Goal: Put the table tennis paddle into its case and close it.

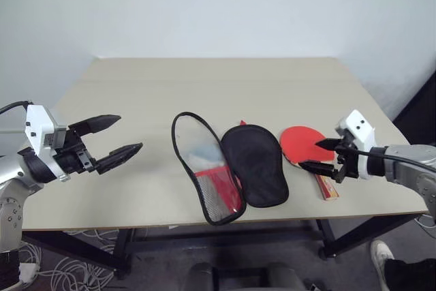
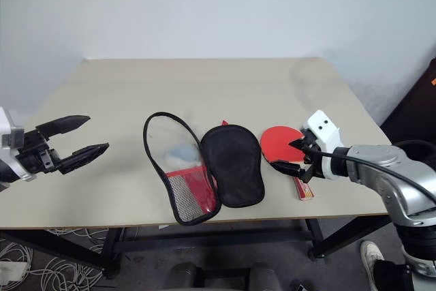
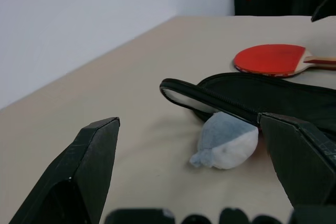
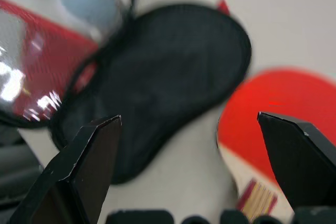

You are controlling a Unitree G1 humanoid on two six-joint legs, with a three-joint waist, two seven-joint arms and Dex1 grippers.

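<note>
My right gripper (image 1: 321, 155), fully open and empty, hovers over the paddle (image 1: 300, 143); the unzipped case (image 1: 228, 165) lies left; my left gripper (image 1: 121, 135) is open, empty.

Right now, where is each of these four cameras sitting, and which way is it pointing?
Left eye view: on the head, looking forward and down at the table; both arms show, fingers open.
Right eye view: beside it, same scene, slightly shifted.
Left wrist view: on the left arm, looking along its open fingers across the table at the case and paddle.
Right wrist view: on the right arm, looking down between its open fingers at case and paddle.
All four share the case and paddle.
</note>
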